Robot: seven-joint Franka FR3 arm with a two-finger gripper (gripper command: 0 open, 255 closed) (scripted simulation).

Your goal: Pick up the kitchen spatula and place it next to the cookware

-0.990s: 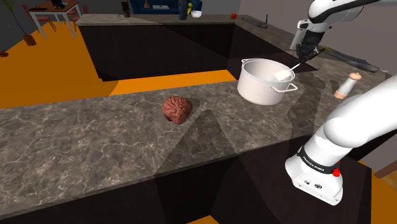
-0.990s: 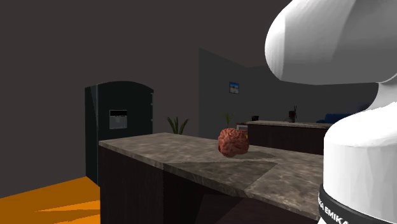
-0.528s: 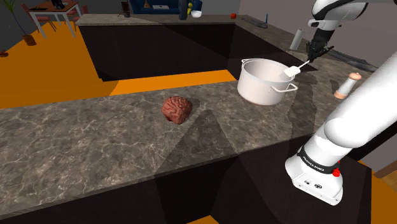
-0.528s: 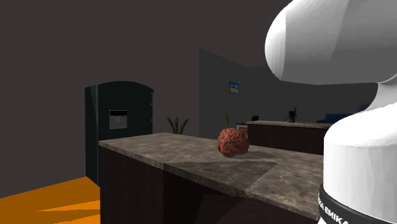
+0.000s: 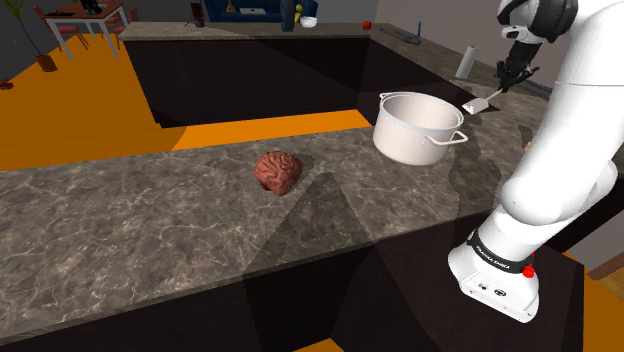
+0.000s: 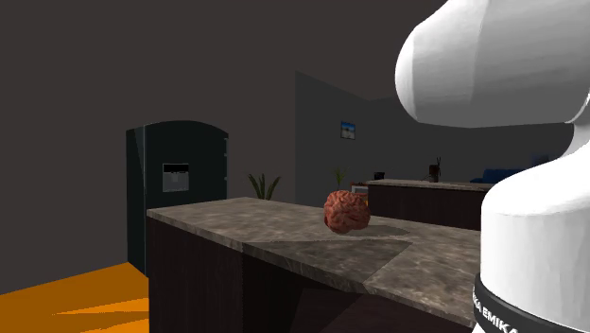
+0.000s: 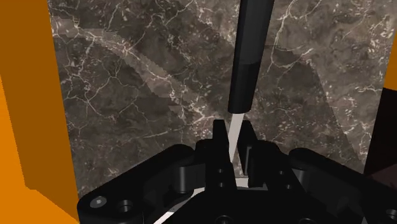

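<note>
In the shoulder view my black gripper (image 5: pixel 511 73) hangs high above the marble counter (image 5: pixel 150 215), right of the white pot (image 5: pixel 418 127). It is shut on the kitchen spatula (image 5: pixel 480 101), whose white blade slants down toward the pot's right handle without touching it. In the wrist view the gripper (image 7: pixel 235 145) clasps the thin white shank, and the spatula's black handle (image 7: pixel 247 57) runs away from the fingers (image 7: pixel 219 135) over the counter (image 7: pixel 127 95).
A reddish brain-shaped object (image 5: pixel 278 171) lies on the counter left of the pot, also seen as the brain (image 6: pixel 346 210) in the second exterior view. A pale cylinder (image 5: pixel 467 61) stands on the far counter. A dark fridge (image 6: pixel 177 194) stands beyond.
The gripper has carried the spatula from over the pot's opening toward the shoulder view's right, past the rim. The arm's near part has swung up and left, covering most of the small grinder on the counter.
</note>
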